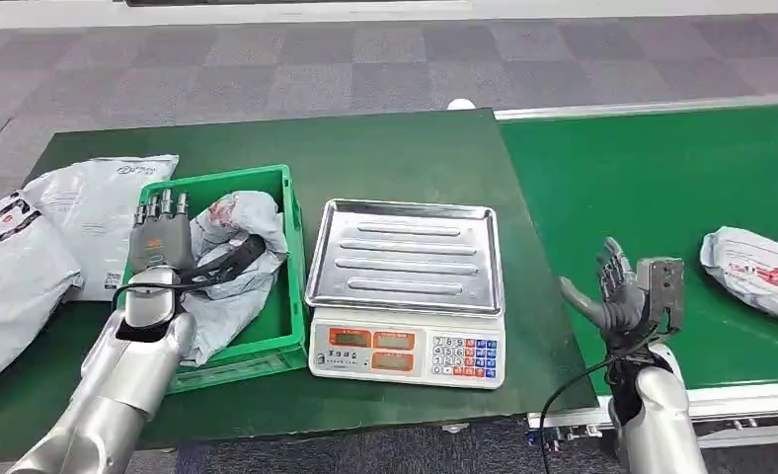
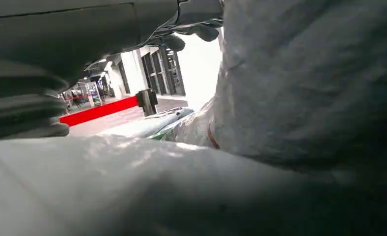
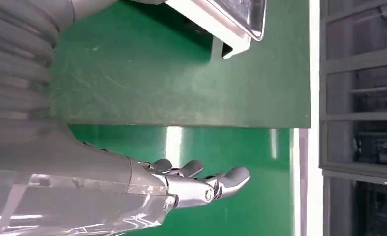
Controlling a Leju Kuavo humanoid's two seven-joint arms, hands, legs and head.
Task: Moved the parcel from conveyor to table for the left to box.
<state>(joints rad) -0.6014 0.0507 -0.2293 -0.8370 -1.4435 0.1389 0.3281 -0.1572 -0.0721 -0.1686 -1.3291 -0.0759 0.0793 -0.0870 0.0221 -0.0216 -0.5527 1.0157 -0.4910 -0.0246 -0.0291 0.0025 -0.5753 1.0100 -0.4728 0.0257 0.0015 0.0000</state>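
A crumpled grey parcel [image 1: 237, 222] lies in the green box [image 1: 291, 286] on the table's left half. My left hand [image 1: 161, 237] is at the parcel's left side, fingers stretched out and holding nothing. Up close in the left wrist view, the grey parcel [image 2: 304, 88] sits right by the hand's dark fingers [image 2: 59, 44]. Another grey parcel [image 1: 760, 272] lies on the green conveyor [image 1: 661, 178] at the far right. My right hand [image 1: 612, 291] hovers open over the conveyor's near edge, left of that parcel and apart from it; in the right wrist view the right hand [image 3: 181, 182] is spread and empty.
An electronic scale [image 1: 405, 257] with a steel tray stands on the dark green table [image 1: 385, 158] between box and conveyor; the scale's corner [image 3: 231, 19] is in the right wrist view. Two grey mailer bags [image 1: 89, 207] [image 1: 10, 267] lie left of the box.
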